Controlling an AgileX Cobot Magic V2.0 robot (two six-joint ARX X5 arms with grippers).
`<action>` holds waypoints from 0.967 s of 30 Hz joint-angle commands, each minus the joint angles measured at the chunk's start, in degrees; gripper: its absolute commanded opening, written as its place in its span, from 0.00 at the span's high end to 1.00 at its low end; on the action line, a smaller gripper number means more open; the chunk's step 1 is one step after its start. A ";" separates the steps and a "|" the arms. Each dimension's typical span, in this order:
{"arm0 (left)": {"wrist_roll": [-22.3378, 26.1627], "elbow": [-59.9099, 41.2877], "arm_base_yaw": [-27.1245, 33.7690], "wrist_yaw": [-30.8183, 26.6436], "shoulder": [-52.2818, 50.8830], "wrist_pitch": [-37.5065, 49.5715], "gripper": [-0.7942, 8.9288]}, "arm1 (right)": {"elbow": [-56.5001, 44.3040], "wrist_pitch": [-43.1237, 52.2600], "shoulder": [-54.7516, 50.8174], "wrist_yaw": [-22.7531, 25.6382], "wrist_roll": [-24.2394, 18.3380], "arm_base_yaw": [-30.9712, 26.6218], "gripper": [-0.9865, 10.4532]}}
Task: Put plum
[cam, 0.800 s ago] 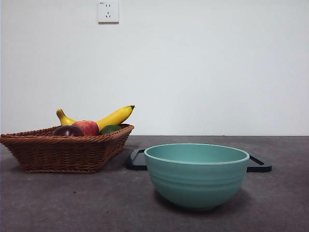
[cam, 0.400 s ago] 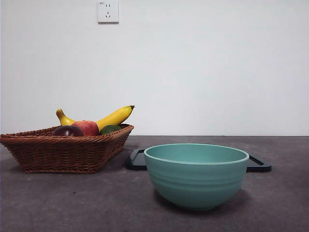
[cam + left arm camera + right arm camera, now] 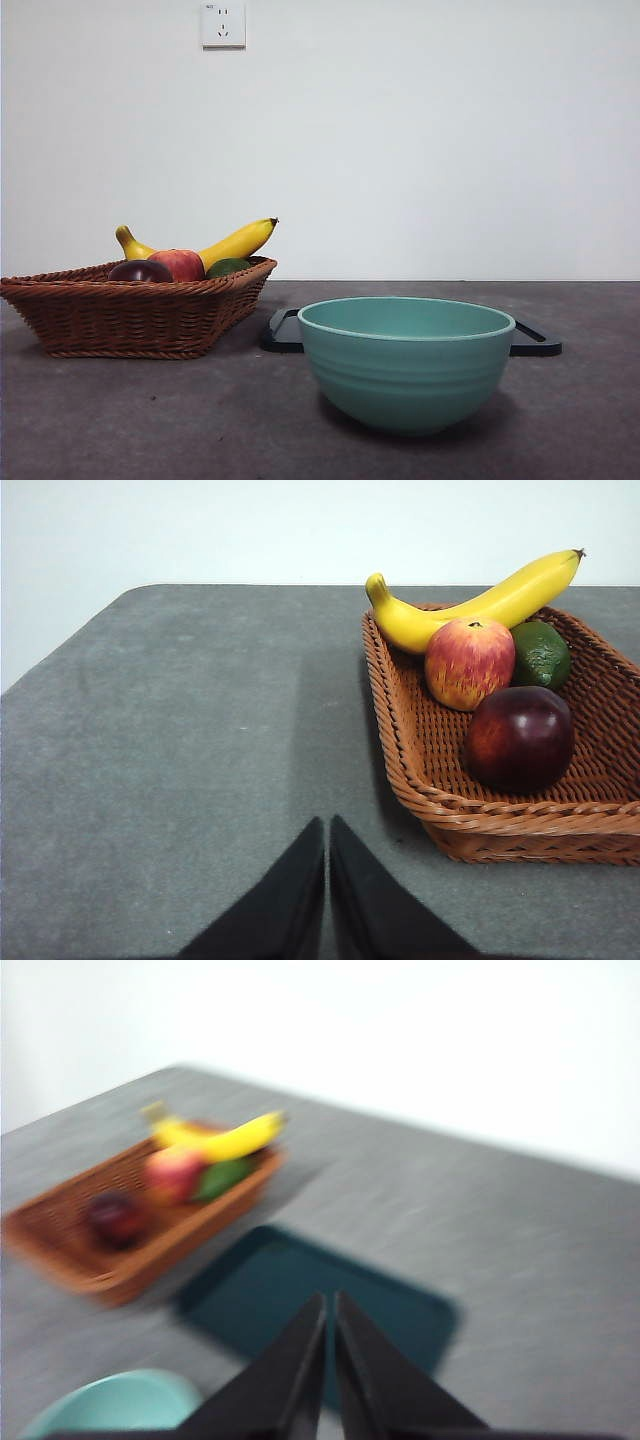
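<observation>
The plum lies in the wicker basket, beside the red-and-yellow apple, the green fruit and the banana. The left tool, its jaws pressed together, hangs above the bare table near the basket. The right tool, jaws likewise together, is held up short of the dark tray, pointing toward it, with the teal bowl close by.

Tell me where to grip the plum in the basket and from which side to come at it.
Grip the plum across its widest middle, coming down from above. It is round and smooth, so a lower or off-center pinch would likely slip. It lies low in the wicker basket, whose walls block a side approach, and the apple sits close behind it, so set the jaws clear of that side.
</observation>
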 commanded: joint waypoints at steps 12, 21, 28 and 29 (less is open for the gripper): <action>-0.44 -1.18 0.07 0.07 -0.11 -0.33 0.91 | -28.00 24.17 -18.82 13.62 -0.90 -7.37 0.91; -0.44 -1.18 0.07 0.07 -0.11 -0.33 0.91 | -36.22 25.97 -23.37 15.26 0.90 -7.41 0.91; -0.42 -1.18 0.07 0.07 -0.11 -0.31 0.91 | -38.27 22.34 -25.09 16.68 2.82 -7.45 0.91; -0.44 -1.18 0.07 0.07 -0.11 -0.33 0.91 | -38.27 21.75 -25.09 16.70 2.82 -7.48 0.91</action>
